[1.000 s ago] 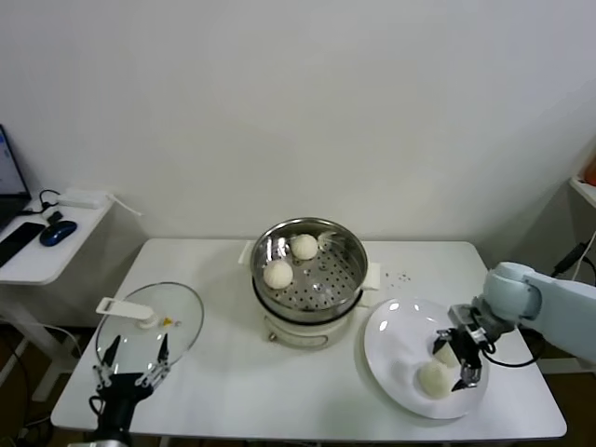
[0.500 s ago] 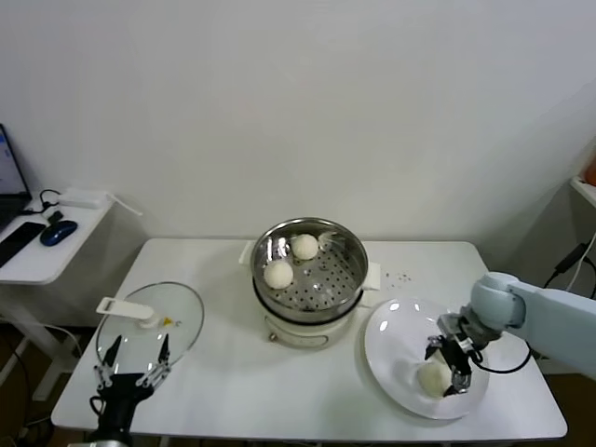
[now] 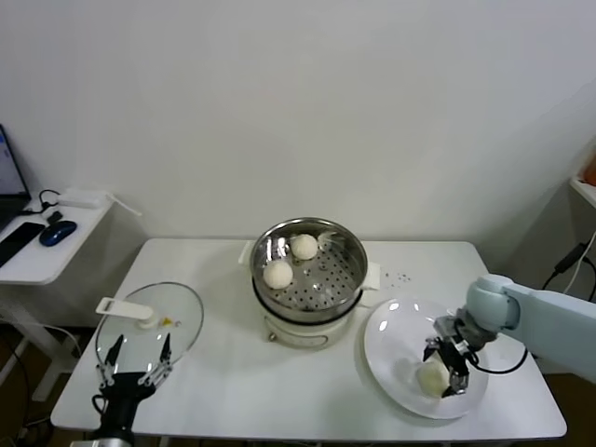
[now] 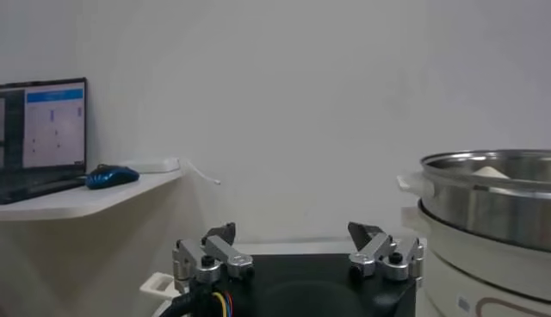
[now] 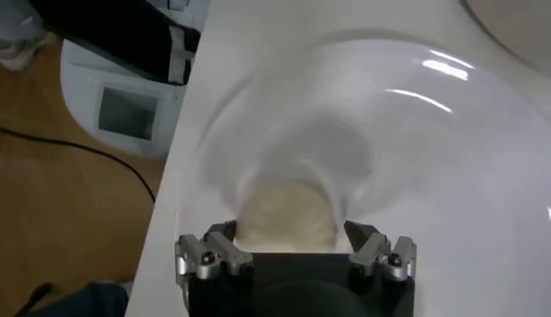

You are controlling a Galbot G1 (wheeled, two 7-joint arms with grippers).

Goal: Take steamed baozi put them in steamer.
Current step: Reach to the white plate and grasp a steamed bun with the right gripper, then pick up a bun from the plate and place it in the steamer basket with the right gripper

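Observation:
Two cream-white steamed baozi (image 3: pixel 277 274) lie in the shiny steamer (image 3: pixel 351 276) at the table's middle, and a third pale round shape shows at its far wall. Two more baozi (image 3: pixel 430 378) rest on the white plate (image 3: pixel 391 326) to the right. My right gripper (image 3: pixel 444 370) is down on the plate around one of them. Its fingers stand either side of the bun, close to it, with a thin gap on one side. My left gripper (image 3: pixel 135 365) waits open at the table's front left, with nothing between its fingers (image 4: pixel 219 235).
A round glass lid (image 3: pixel 149 324) with a white handle lies at the front left. The steamer (image 4: pixel 491 172) sits on a white cooker base. A side desk with a mouse and laptop stands at the far left. The plate (image 5: pixel 413 155) reaches close to the table's front right edge.
My right gripper has come down and slightly left over the baozi on the plate, and its fingers are just starting to close. The left arm has not moved.

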